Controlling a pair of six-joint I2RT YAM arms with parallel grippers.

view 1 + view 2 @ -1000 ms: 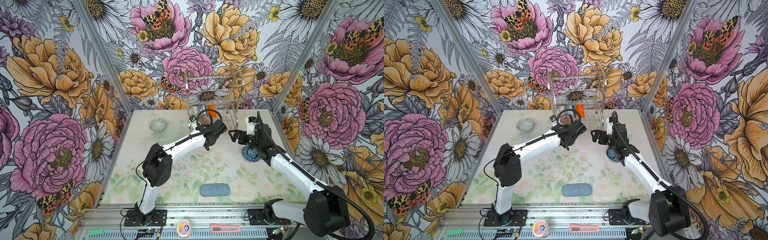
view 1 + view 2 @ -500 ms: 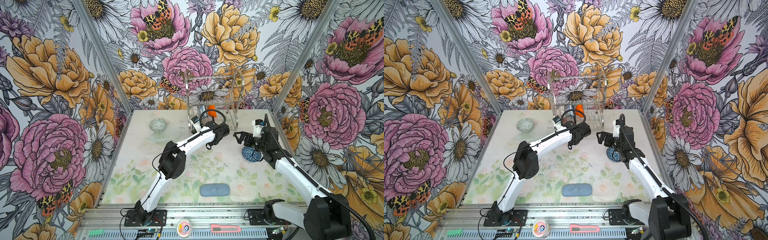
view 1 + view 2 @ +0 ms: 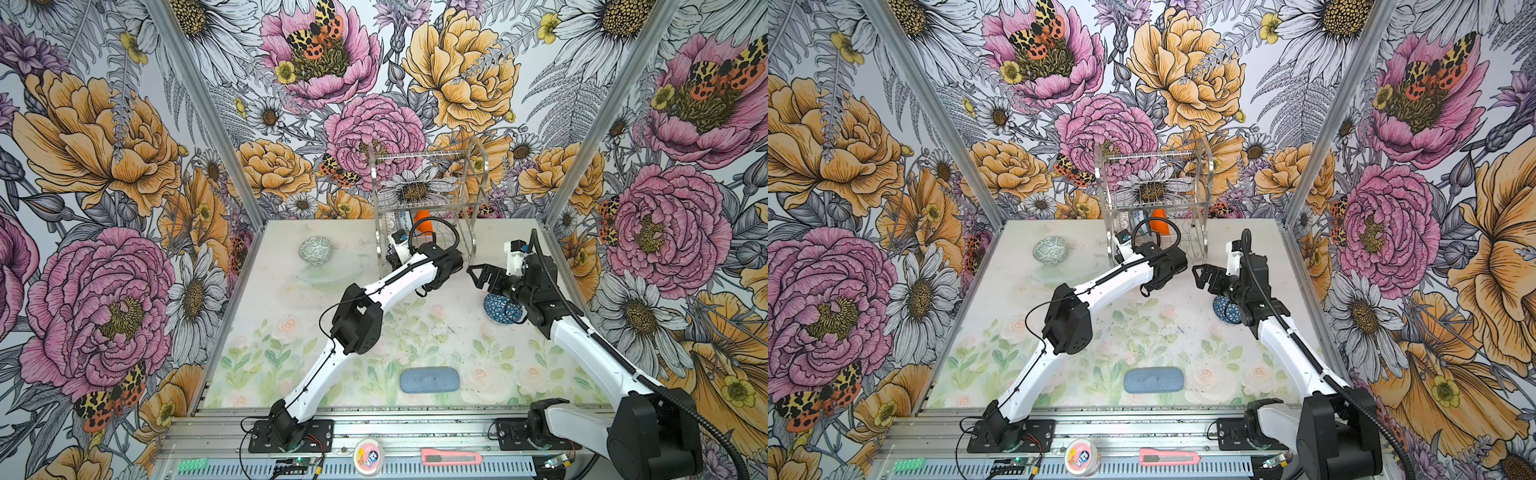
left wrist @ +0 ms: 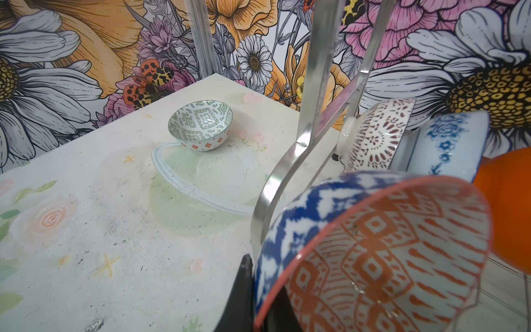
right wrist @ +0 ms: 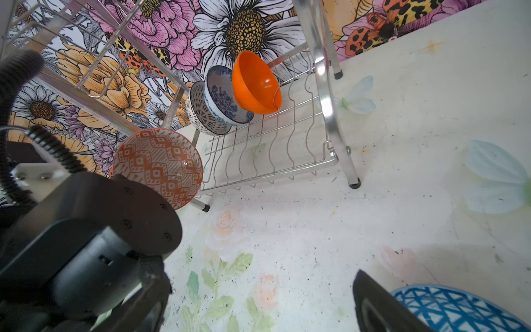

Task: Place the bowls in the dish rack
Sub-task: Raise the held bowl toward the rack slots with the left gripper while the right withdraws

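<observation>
Left hand (image 4: pixel 258 299) is clamped on the orange-white bowl (image 4: pixel 388 258) at the near-left corner of the dish rack (image 3: pixel 428 187) (three bowls (image 5: pixel 224 97) sit inside). Right hand (image 3: pixel 482 278) hangs wide apart just by the dark-blue bowl (image 3: pixel 500 309).

I worked in a robot test cell, not a home. The walls (image 3: pixel 104 166) were flat panels printed with huge flowers and moths, joined by bare aluminium posts (image 3: pixel 203 104). The tabletop (image 3: pixel 291 332) carried a painted-flower print, scuffed and speckled. Along its near edge ran a slotted metal rail (image 3: pixel 415 430). My left arm's base (image 3: pixel 266 436) and my right arm's base (image 3: pixel 509 434) were bolted to it, with loose wires beside them. A pink box cutter (image 3: pixel 451 458) and a round tin (image 3: pixel 368 455) lay on that rail.
</observation>
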